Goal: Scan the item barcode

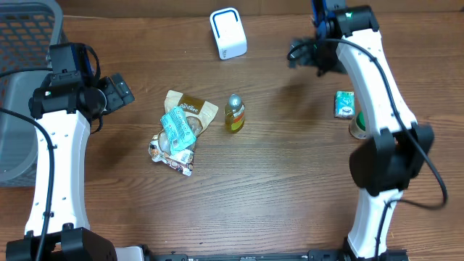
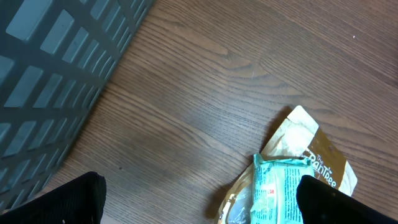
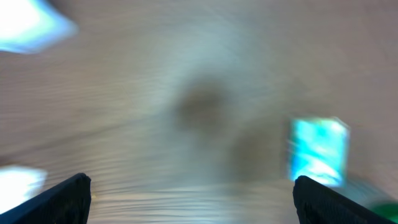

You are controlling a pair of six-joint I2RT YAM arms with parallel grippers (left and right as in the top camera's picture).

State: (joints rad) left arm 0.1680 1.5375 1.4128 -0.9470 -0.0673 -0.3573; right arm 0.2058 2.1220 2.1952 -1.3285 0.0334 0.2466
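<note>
left jaws and right jaws stand wide, holding nothing. the scanner sits at twelve o'clock, packets and bottle at centre, i judge so either arm reaches them.

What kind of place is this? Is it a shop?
Probably a pretend shop checkout on a wooden table: a white scanner, snack packets and a little bottle to scan, and a grey basket.
</note>
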